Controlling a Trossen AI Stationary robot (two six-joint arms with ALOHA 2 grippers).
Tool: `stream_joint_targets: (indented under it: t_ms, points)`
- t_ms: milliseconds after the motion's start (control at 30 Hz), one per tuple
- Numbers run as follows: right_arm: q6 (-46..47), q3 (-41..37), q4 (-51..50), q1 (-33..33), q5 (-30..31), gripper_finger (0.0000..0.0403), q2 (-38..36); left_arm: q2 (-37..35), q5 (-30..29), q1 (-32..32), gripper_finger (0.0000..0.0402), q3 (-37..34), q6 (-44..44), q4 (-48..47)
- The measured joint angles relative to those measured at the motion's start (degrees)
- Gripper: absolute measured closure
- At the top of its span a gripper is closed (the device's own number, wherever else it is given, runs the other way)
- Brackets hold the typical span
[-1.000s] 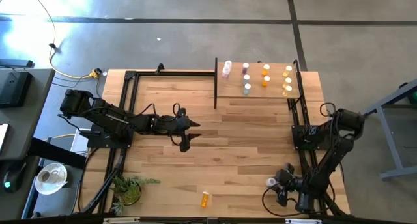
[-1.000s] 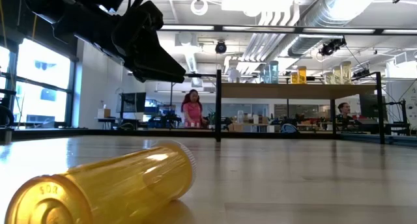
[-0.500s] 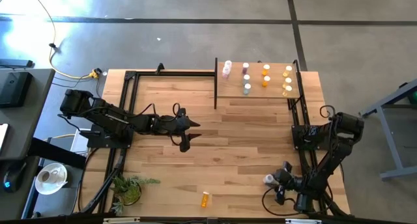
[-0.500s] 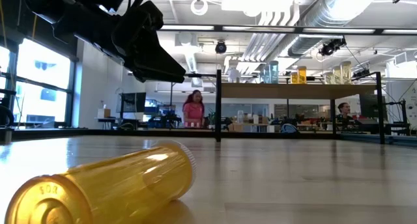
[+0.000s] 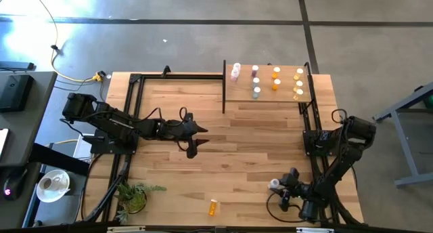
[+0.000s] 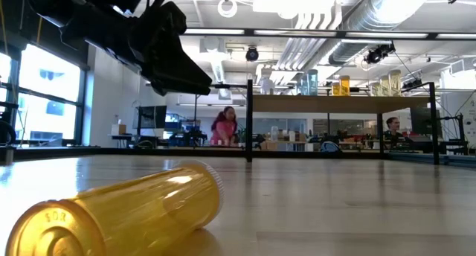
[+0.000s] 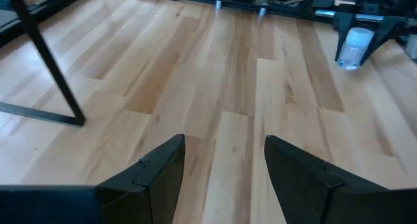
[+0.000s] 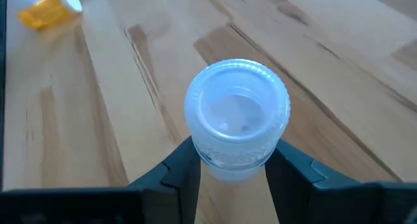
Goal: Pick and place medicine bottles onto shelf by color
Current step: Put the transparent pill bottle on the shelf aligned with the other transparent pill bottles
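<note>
We see the right tool clenched on a clear bottle, cap outward, for carrying to the shelf; the left tool waits released above mid-bench; an orange bottle lies near.

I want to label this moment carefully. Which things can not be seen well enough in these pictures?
- Bottles on the shelf: high view, too small to tell each colour surely.
- Body of the bottle in the right hand: right wrist view, hidden under its own cap.
- Left hand: low view, cut off by the top edge.
- Orange bottle: low view, its bottom is cut off by the edge.
</note>
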Motion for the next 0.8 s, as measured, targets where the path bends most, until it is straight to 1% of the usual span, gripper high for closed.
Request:
stream_joint_targets:
  t_ms: [167, 300, 400, 633, 800]
  points:
    - [-3.74, 3.81, -1.12, -5.46, -1.92, 0.0274, 0.00, 0.00, 4.01, 0.00, 0.0200, 0.00, 0.08, 0.00]
    - [-9.18, 6.54, -1.59, -9.85, -2.96, 0.0274, 0.00, 0.00, 6.54, 0.00, 0.0200, 0.00, 1.06, 0.02]
    - [-14.56, 8.37, -1.54, -13.26, -3.67, 0.0274, 0.00, 0.00, 7.28, 0.00, 0.0200, 0.00, 3.09, 0.02]
    - [-29.33, 12.33, -1.57, -23.07, -9.63, 0.0274, 0.00, 0.00, 9.56, 0.00, 0.0200, 1.11, 8.66, 0.02]
    - [-40.22, 14.92, -1.62, -30.14, -12.90, 0.0274, 0.00, 0.00, 9.79, 0.00, 0.0200, 2.58, 13.33, -0.03]
